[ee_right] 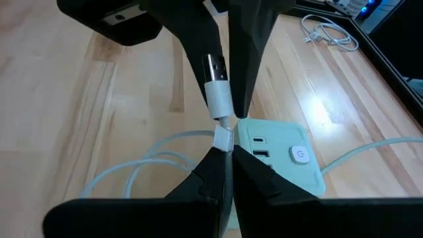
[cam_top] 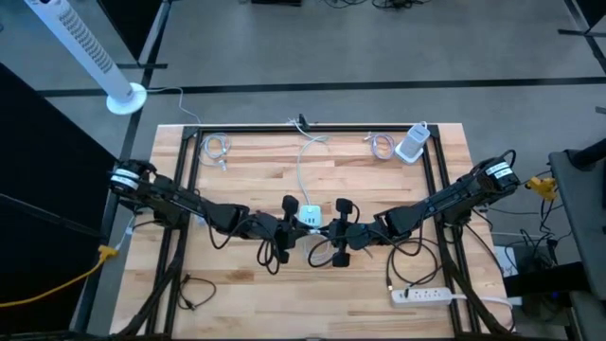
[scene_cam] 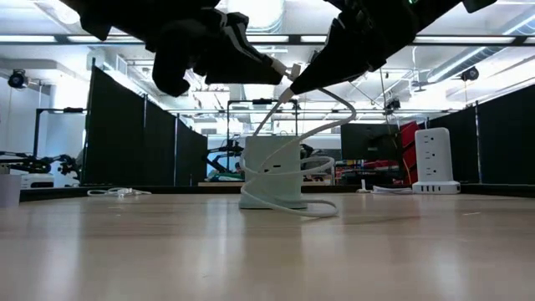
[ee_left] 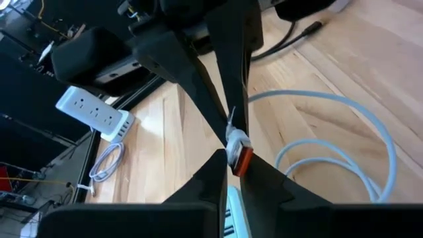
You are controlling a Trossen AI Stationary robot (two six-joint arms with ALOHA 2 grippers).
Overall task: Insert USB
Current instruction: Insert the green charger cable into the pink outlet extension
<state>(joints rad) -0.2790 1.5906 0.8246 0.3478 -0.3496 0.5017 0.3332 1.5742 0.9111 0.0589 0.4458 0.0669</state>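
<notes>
Both claws meet in the air, just above the white charger block (ee_right: 281, 155). The right claw (ee_right: 225, 142) is squeezed shut on the thin white cord, right behind the USB plug (ee_right: 217, 82). The left claw (ee_left: 232, 155) is pinched on the plug itself. The plug is small, light, hard and a bit slippery, so I think it is best held by its stiff body. The white cord (ee_left: 344, 132) is soft and floppy. It loops down onto the wooden table (cam_top: 246, 170) under the claws.
</notes>
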